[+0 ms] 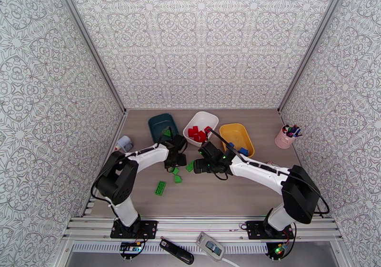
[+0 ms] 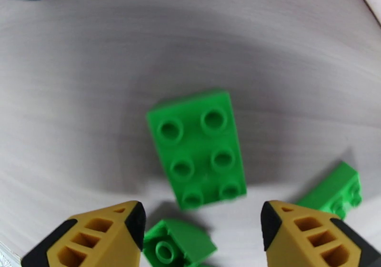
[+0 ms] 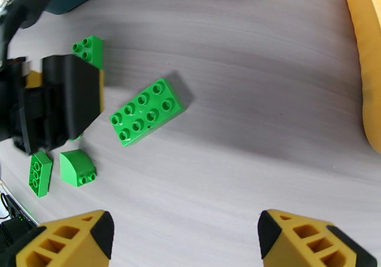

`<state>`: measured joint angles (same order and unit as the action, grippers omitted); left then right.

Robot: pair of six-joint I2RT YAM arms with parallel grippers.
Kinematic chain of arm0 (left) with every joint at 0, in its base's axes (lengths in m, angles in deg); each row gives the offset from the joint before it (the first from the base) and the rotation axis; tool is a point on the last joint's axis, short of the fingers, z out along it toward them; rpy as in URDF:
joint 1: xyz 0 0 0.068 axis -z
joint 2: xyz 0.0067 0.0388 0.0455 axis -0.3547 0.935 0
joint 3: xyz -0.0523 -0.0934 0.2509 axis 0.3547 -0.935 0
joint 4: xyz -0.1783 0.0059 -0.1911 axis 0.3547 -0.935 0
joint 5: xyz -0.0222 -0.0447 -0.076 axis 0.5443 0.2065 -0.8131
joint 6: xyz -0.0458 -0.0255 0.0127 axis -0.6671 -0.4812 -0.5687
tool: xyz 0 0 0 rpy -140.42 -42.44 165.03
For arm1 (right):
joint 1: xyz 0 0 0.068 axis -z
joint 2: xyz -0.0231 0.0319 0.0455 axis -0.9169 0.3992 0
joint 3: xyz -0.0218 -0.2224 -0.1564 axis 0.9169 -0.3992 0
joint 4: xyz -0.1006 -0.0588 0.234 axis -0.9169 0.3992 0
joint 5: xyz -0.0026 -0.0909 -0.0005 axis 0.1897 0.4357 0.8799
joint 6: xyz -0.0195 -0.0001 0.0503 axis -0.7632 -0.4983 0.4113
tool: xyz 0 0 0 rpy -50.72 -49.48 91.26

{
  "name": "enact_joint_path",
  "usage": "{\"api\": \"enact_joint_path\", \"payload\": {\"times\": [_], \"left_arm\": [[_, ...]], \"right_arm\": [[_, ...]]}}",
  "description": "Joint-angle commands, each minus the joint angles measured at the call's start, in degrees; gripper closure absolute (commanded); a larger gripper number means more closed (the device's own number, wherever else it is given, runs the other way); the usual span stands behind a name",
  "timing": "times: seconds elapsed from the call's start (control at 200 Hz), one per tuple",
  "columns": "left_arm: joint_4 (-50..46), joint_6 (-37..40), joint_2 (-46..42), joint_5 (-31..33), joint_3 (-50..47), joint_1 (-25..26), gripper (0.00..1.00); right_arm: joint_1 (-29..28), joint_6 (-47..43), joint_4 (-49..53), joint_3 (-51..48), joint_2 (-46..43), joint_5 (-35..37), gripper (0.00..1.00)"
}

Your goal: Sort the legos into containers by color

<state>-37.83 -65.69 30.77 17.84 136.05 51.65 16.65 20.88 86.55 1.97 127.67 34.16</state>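
Mostly we are done: red legos [image 1: 196, 133] sit in the white tub [image 1: 205, 118], blue legos [image 1: 243, 151] in the yellow tub [image 1: 235, 133], and a green lego [image 1: 166, 132] in the dark teal tub [image 1: 158, 122], all by the table's [image 1: 219, 194] far edge. Several green bricks [image 1: 160, 187] lie loose mid-table beneath our left gripper [image 2: 202, 220] and right gripper [image 3: 185, 227], both spread and empty.
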Motion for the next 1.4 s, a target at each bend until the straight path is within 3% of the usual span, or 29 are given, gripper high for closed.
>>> {"api": "enact_joint_path", "payload": {"times": [0.0, 0.38, 0.61, 0.74, 0.955, 1.19, 1.396], "left_arm": [[1.04, -0.33, 2.21, 1.4, 2.69, -0.1, 0.33], [1.71, 0.81, 5.02, 1.16, 5.13, -2.53, 0.44], [1.59, 1.95, 5.64, 0.37, 6.12, -2.58, 0.58], [1.46, 2.55, 2.72, -0.19, 5.33, -2.26, 0.64], [1.0, 3.78, -5.72, -2.37, 3.72, -3.42, 0.65], [-1.63, 6.83, -11.57, -4.46, 6.51, -10.56, 0.63], [-4.75, 11.73, -7.36, -5.86, 15.14, -17.71, 0.6]], "right_arm": [[-0.36, 0.33, 0.25, -1.2, -1.5, 1.04, 0.16], [-0.09, -0.12, 0.25, -1.11, -1.24, 0.76, 0.16], [-0.05, 0.06, -1.14, -0.54, -0.23, -0.6, 0.18], [-0.06, 0.75, -3.55, 0.25, 1.48, -4.19, 0.22], [-0.21, 3.34, -13.17, 2.4, 5.99, -14.96, 0.25], [-0.26, 4.46, -14.84, 8.74, 9.86, -18.67, 0.3], [-0.27, 3.23, -10.83, 9.49, 7.64, -15.45, 0.3]]}}
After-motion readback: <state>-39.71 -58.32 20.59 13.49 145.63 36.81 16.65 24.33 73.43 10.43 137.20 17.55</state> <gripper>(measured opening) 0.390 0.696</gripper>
